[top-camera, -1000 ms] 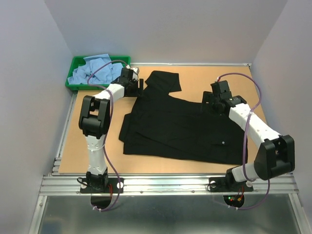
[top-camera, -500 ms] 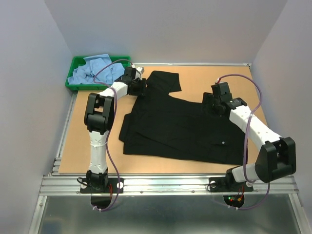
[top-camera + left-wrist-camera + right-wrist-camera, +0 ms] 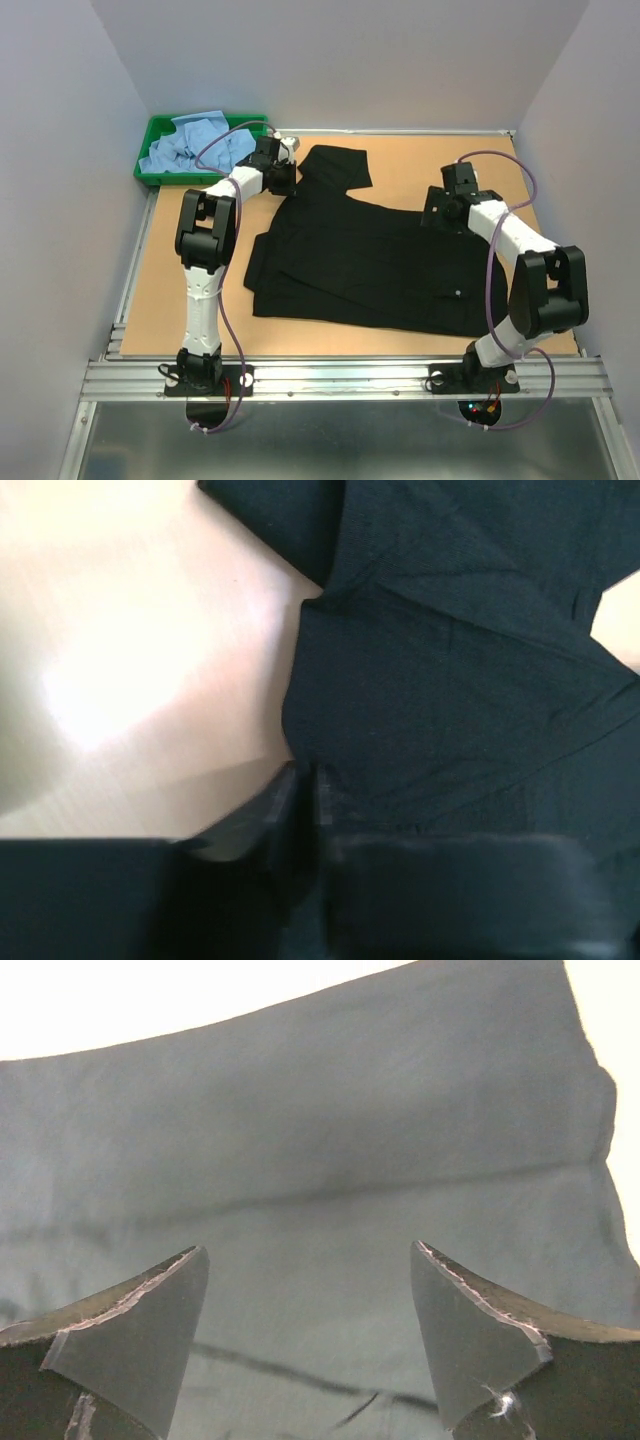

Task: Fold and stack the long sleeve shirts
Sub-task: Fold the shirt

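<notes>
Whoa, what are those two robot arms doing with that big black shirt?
They look set to fold it. The black shirt lies spread out on the table. The left hand has its fingers pinched almost together right at the shirt's far left edge, so it looks like it is grabbing the cloth there. The right hand hangs wide open over the shirt's right side, holding nothing. Some light blue shirts sit crumpled in the green tray in the far left corner.

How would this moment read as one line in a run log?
left gripper pinched on black shirt edge | right gripper open over it | blue shirts in green tray
</notes>
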